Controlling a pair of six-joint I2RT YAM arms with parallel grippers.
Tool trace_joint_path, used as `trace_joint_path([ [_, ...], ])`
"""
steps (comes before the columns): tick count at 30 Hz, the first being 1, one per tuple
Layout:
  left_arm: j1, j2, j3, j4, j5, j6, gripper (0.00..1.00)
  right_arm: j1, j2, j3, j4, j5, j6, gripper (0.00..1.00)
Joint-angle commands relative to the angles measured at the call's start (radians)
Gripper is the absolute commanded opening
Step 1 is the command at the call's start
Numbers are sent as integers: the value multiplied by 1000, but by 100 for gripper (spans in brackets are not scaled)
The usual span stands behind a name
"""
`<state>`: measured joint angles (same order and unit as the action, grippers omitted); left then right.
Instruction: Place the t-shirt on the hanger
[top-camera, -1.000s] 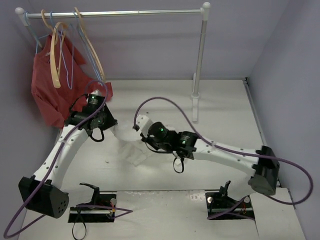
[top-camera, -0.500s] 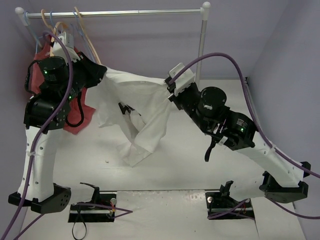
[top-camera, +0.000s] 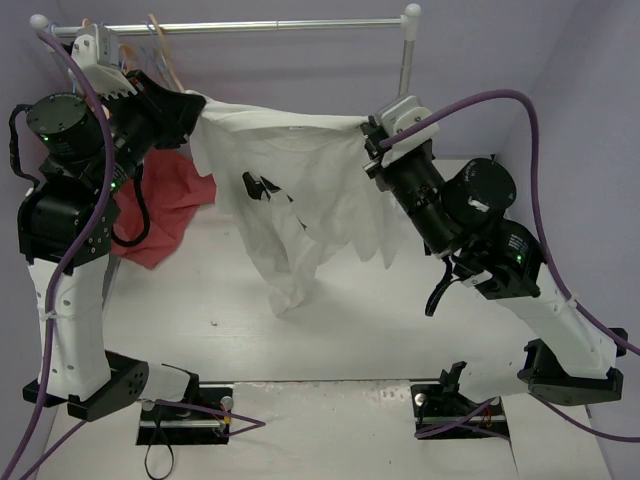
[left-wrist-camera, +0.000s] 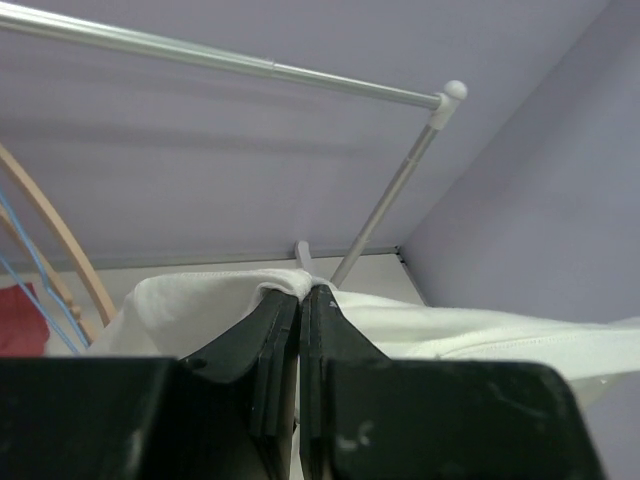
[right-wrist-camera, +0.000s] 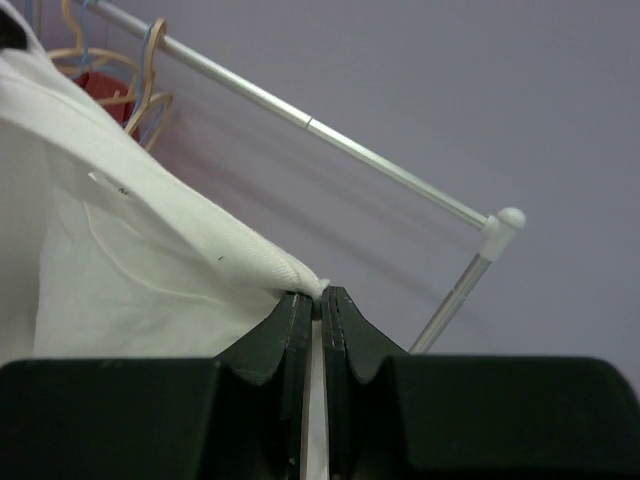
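Note:
The white t-shirt (top-camera: 300, 190) hangs in the air, stretched by its top edge between my two grippers, with its black marks facing the camera. My left gripper (top-camera: 192, 102) is shut on the shirt's left end, just below the rail. It also shows in the left wrist view (left-wrist-camera: 300, 290), with cloth (left-wrist-camera: 180, 305) bunched at its tips. My right gripper (top-camera: 372, 138) is shut on the shirt's right end; in the right wrist view (right-wrist-camera: 320, 293) it pinches the shoulder. The tan wooden hanger (top-camera: 166, 52) hangs on the rail behind my left gripper; one arm of it shows in the left wrist view (left-wrist-camera: 55, 235).
A silver rail (top-camera: 270, 25) on a white post (top-camera: 400, 130) spans the back. Blue wire hangers (left-wrist-camera: 30, 265) and a paler hanger hang at its left end. A red garment (top-camera: 165, 210) hangs below them, by my left arm. Purple walls close in on both sides.
Both arms have raised the t-shirt from the table up towards the rail. The shirt now hangs free and spread wider, and the left gripper has moved close to the hangers.

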<state>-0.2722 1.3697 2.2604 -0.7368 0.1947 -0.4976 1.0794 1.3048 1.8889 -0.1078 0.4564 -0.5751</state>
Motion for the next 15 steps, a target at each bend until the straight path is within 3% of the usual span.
trace_joint_path([
  [1,4,0,51,88,18,28,0,-7,-36,62,226,31,-77,0],
  [10,4,23,133,114,22,41,0,-7,-49,79,369,-10,-137,0],
  [13,4,5,56,143,69,18,0,-9,-13,105,248,-27,-94,0],
  [15,-1,-32,-85,155,94,-2,0,-7,-12,31,228,62,-88,0],
])
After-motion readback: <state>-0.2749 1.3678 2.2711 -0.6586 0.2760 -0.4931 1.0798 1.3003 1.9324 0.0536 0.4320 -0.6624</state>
